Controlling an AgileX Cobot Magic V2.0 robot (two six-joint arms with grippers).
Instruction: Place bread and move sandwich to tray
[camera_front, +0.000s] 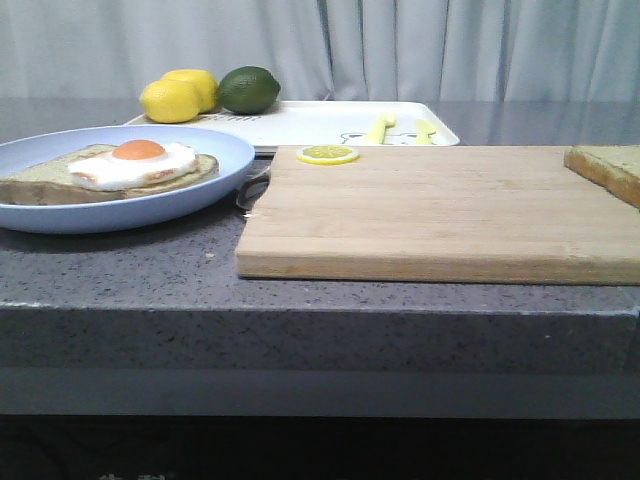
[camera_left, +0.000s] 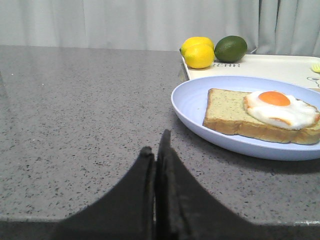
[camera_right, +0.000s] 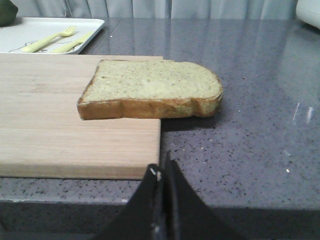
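Observation:
The bread (camera_right: 152, 87) lies half on the right end of the wooden cutting board (camera_right: 60, 125), overhanging onto the counter; it also shows at the right edge of the front view (camera_front: 608, 168). The sandwich (camera_front: 130, 167), toast with a fried egg, sits on the pale-blue plate (camera_front: 215, 150) at the left; the left wrist view shows it too (camera_left: 265, 112). The white tray (camera_front: 330, 122) stands behind the board. My left gripper (camera_left: 157, 142) is shut and empty, low near the counter's front, left of the plate. My right gripper (camera_right: 162, 167) is shut and empty, in front of the bread.
Two lemons (camera_front: 180, 95) and an avocado (camera_front: 248, 89) sit at the tray's back left. A yellow fork and knife (camera_front: 400, 128) lie on the tray. A lemon slice (camera_front: 327, 154) rests on the board's far edge. Grey curtain behind the counter.

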